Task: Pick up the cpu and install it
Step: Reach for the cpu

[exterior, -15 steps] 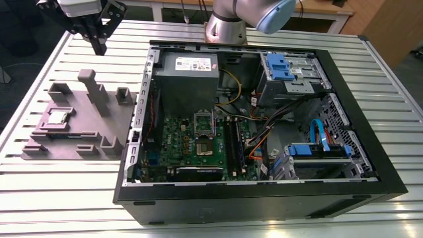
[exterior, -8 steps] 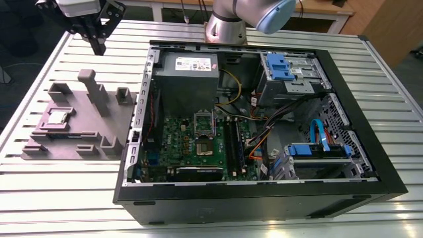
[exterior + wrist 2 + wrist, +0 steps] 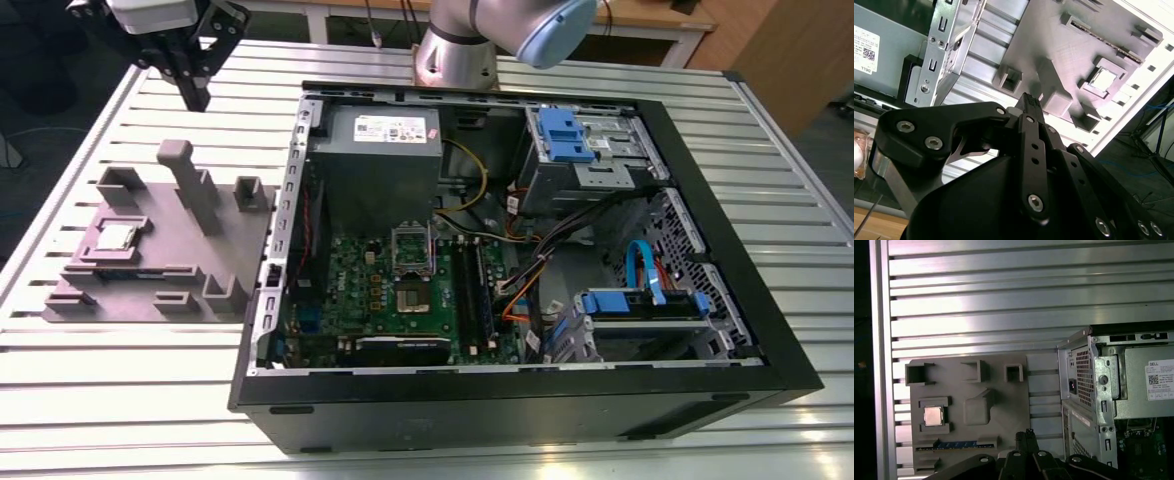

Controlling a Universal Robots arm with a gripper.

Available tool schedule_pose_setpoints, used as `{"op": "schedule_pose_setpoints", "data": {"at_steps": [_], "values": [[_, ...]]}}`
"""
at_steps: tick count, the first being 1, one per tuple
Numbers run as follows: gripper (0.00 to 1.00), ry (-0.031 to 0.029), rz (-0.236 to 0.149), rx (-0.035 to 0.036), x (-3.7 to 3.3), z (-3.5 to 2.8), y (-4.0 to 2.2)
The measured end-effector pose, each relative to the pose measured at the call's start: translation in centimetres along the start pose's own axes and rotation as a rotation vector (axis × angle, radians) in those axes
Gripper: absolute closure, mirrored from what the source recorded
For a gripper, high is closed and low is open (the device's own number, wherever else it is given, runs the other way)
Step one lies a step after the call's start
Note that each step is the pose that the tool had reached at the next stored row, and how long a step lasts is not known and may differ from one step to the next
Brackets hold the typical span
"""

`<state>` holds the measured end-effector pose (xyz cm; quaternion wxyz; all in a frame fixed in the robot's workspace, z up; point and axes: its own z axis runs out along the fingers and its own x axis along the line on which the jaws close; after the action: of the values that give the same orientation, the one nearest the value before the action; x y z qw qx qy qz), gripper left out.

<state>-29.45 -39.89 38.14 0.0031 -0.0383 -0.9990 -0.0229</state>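
Near the block's (image 3: 174, 240) edge, closed fingers (image 3: 198, 88) hang well clear of the cpu (image 3: 112, 236).

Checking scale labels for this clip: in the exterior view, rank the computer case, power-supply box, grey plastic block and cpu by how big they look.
Largest to smallest:
1. computer case
2. grey plastic block, somewhat wider than the next
3. power-supply box
4. cpu, sitting in the block, clearly smallest

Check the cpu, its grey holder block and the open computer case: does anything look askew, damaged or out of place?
Nothing stands out. The cpu lies flat and square in its recess on the grey holder block, beside the open computer case; the gripper hangs above the table, touching neither.
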Motion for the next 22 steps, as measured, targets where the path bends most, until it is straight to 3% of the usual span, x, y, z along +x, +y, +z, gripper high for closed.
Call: {"op": "schedule_pose_setpoints", "data": {"at_steps": [22], "values": [[0.89, 0.0, 0.0, 0.0, 0.56, 0.0, -0.04]]}}
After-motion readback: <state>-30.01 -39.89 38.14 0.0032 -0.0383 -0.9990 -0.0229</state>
